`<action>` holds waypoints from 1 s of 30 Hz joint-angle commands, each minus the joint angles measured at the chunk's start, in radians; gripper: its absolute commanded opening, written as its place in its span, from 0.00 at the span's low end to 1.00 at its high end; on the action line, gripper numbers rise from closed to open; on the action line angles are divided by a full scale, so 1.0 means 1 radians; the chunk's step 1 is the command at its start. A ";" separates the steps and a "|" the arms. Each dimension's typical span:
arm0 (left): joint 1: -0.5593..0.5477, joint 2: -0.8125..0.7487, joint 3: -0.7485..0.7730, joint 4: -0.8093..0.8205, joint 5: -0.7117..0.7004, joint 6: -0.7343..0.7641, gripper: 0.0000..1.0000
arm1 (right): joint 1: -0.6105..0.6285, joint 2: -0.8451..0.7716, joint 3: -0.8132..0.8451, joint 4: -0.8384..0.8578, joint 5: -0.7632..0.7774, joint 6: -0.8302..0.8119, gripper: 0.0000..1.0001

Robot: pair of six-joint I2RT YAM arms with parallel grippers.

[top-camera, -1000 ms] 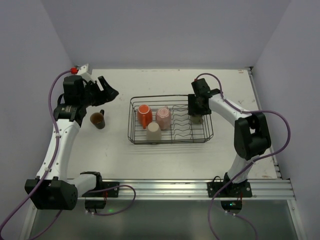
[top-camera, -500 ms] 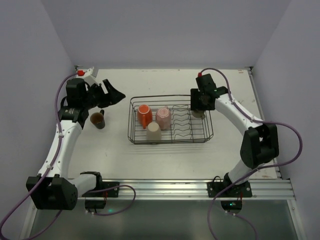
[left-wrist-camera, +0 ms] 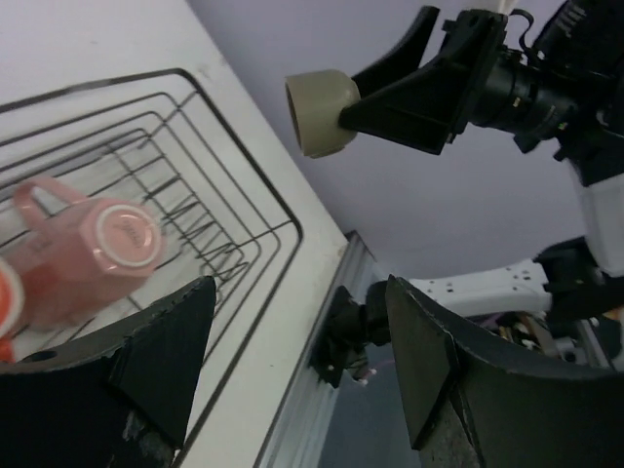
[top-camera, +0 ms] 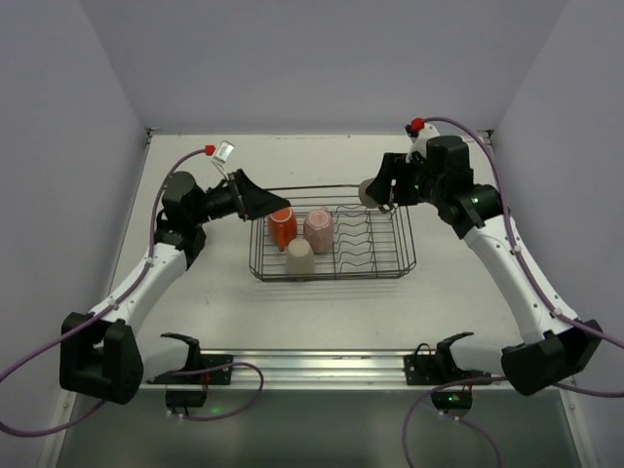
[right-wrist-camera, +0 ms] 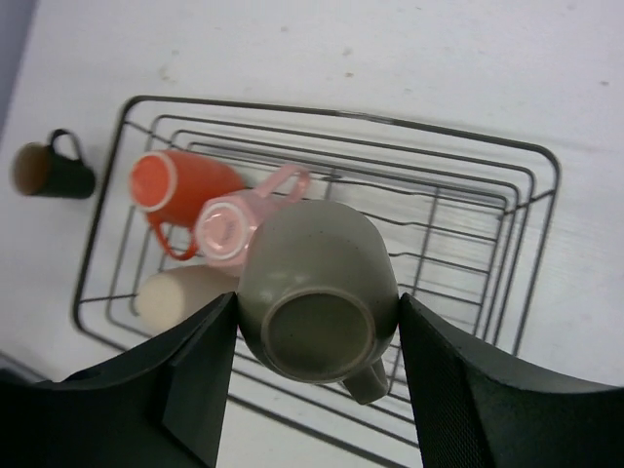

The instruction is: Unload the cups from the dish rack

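You have dark cup (right-wrist-camera: 54, 173) out on table (top-camera: 439, 292) | right gripper (right-wrist-camera: 317, 322) grips olive-grey cup (left-wrist-camera: 320, 112) over dish rack (top-camera: 405, 263) | left gripper (left-wrist-camera: 297, 292) wide, empty | orange cup (top-camera: 282, 224), pink cup (top-camera: 319, 229), cream cup (top-camera: 299, 256) left to unload

Top view: looked down from high above and behind the arm bases, faced the back wall, took in the whole table (top-camera: 234, 312) and rack (top-camera: 409, 261) from afar. Left wrist view: sat low and close, tilted, looked rightward across the rack, past its own fingers (left-wrist-camera: 161, 356), to the grey cup (left-wrist-camera: 320, 112) up in the air. Right wrist view: looked steeply down, very near that cup, over the rack. Shared by all three: rack, pink cup (top-camera: 319, 229), grey cup.
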 commanded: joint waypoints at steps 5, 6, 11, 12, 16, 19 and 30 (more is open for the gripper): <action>-0.107 0.075 -0.044 0.578 0.128 -0.372 0.74 | -0.002 -0.133 -0.078 0.229 -0.431 0.063 0.00; -0.115 0.082 -0.047 0.632 0.125 -0.419 0.73 | -0.002 -0.138 -0.086 0.264 -0.493 0.075 0.00; -0.172 0.118 -0.029 0.723 0.096 -0.490 0.72 | 0.000 -0.150 -0.118 0.349 -0.593 0.103 0.00; -0.182 0.123 -0.029 0.753 0.092 -0.511 0.72 | 0.000 -0.153 -0.127 0.364 -0.620 0.106 0.00; -0.230 0.152 -0.014 0.778 0.069 -0.527 0.72 | 0.000 -0.149 -0.129 0.409 -0.676 0.125 0.00; -0.244 0.169 -0.003 0.786 0.059 -0.531 0.72 | 0.001 -0.152 -0.143 0.438 -0.696 0.137 0.00; -0.301 0.226 0.051 0.824 0.007 -0.556 0.70 | 0.003 -0.147 -0.177 0.519 -0.777 0.169 0.00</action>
